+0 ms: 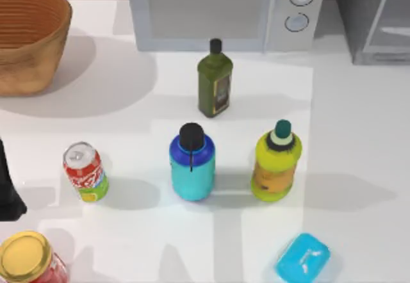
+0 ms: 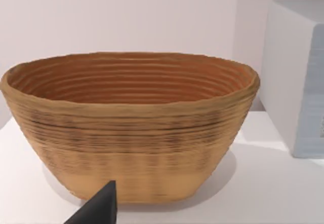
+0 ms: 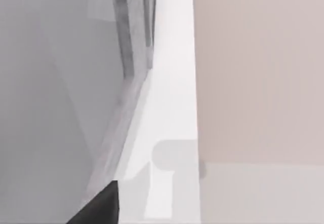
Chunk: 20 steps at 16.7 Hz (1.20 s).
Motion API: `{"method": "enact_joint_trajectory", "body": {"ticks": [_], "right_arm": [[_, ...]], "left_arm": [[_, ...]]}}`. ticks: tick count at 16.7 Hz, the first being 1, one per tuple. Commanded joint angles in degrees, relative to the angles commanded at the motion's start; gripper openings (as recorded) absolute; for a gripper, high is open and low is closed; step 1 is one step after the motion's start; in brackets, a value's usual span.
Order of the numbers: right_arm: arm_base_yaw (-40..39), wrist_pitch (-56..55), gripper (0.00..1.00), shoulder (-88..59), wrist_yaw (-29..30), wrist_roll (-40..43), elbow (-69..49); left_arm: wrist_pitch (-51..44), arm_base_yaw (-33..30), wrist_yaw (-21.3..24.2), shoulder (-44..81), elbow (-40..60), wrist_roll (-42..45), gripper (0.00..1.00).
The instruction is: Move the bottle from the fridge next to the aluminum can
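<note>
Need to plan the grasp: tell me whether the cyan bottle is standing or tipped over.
Upright. In the top view the bottle stands on the table, black cap pointing up, between the aluminum can and the yellow-green bottle.

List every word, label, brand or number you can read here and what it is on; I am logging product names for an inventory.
No text can be read in these pictures.
aluminum can: red printed side, marks too blurred to read.
olive-oil bottle: dark front label, unreadable.
yellow-green bottle: orange label band, unreadable.
bottle: plain cyan body, no lettering visible.
microwave: two round dials, no legible markings.
</note>
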<state>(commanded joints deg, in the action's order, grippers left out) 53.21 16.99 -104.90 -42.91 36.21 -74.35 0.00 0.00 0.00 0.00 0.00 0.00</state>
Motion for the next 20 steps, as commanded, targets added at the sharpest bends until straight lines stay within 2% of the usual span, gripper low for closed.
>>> {"method": "enact_joint_trajectory", "body": {"ticks": [5, 8, 13, 18, 20], "right_arm": [[0.5, -0.2, 1.0, 0.3, -0.1, 0.1, 0.4], [-3.2, -2.8, 1.0, 1.4, 2.7, -2.9, 1.5], [-16.4, -9.0, 1.0, 5.1, 15.7, -14.0, 5.8], [-38.9, -13.1, 1.0, 6.8, 31.7, -26.3, 11.4], [-45.5, -15.8, 1.0, 8.7, 37.0, -31.1, 13.7]], "left_arm": [[0.0, 0.0, 0.0, 0.0, 0.0, 0.0, 1.0], [0.0, 0.0, 0.0, 0.0, 0.0, 0.0, 1.0], [0.0, 0.0, 0.0, 0.0, 0.0, 0.0, 1.0], [0.0, 0.0, 0.0, 0.0, 0.0, 0.0, 1.0], [0.0, 0.0, 0.0, 0.0, 0.0, 0.0, 1.0]]}}
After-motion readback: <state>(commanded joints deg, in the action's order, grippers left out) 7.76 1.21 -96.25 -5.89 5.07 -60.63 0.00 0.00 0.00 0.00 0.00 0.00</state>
